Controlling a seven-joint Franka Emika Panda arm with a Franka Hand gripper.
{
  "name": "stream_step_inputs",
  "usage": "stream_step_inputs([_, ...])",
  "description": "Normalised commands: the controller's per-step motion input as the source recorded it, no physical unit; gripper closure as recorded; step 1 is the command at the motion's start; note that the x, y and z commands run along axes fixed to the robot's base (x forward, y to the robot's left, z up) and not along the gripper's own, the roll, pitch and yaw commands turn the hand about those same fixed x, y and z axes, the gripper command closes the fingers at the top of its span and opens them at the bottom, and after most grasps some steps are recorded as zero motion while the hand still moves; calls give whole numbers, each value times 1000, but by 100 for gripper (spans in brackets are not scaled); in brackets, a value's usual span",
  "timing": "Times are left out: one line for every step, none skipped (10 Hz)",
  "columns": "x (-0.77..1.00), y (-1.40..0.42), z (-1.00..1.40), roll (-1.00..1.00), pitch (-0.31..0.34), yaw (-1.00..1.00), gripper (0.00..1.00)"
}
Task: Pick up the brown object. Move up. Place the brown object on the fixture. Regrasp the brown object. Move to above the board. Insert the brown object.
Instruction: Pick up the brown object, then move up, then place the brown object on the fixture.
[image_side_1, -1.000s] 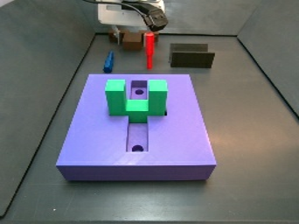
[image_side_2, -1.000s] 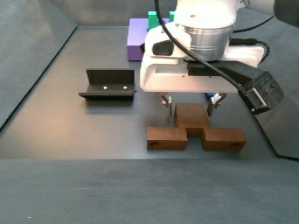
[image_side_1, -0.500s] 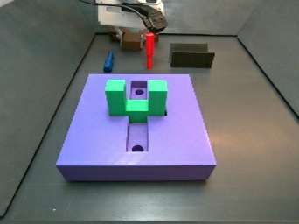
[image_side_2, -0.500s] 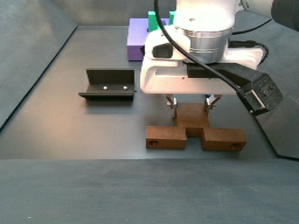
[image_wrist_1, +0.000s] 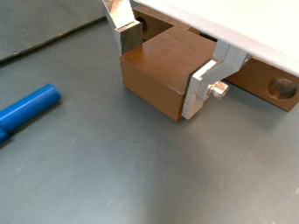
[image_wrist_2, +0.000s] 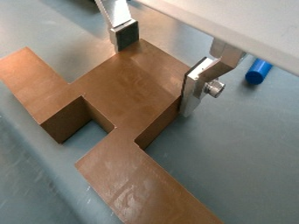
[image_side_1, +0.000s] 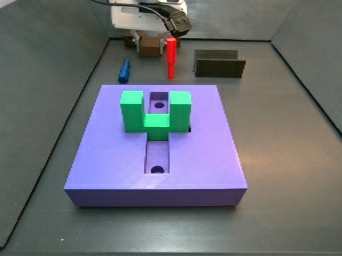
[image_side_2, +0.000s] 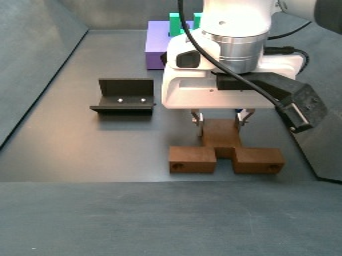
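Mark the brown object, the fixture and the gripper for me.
brown object (image_side_2: 187, 158), side view, top of its left end.
fixture (image_side_2: 123, 97), side view, its upright back wall.
gripper (image_wrist_2: 163, 59), wrist view, midway between its fingers, straddling the brown object's middle stem.

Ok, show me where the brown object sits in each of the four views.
Wrist view: brown object between the tool's fingers.
Wrist view: fills the middle, stem between the fingers.
Side view: at the far wall, under the tool.
Side view: on the floor, near front.
Shared landmark: the tool.

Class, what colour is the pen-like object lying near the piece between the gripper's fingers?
Blue pen-like object, clearest in a wrist view, beside the brown object straddled by the gripper.
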Motion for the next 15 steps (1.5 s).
stream_step_inputs([0,0,0,0,0,0,100])
stream_step_inputs([0,0,0,0,0,0,100])
stream_step_inputs([0,0,0,0,0,0,100])
stream_step_inputs([0,0,0,0,0,0,100])
stream_step_inputs([0,0,0,0,0,0,100])
stream_step_inputs([0,0,0,0,0,0,100])
stream_step_inputs([0,0,0,0,0,0,100])
stream_step_inputs([0,0,0,0,0,0,100])
stream_step_inputs([0,0,0,0,0,0,100])
stream_step_inputs([0,0,833,0,0,0,100])
stream_step_inputs([-93,-22,782,-10,40,-6,100])
stream_step_inputs([-114,-20,518,40,49,-14,100])
stream_step_inputs([-54,-19,252,82,37,0,100])
stream_step_inputs([0,23,0,-23,0,0,100])
stream_step_inputs([89,134,91,-454,0,0,100])
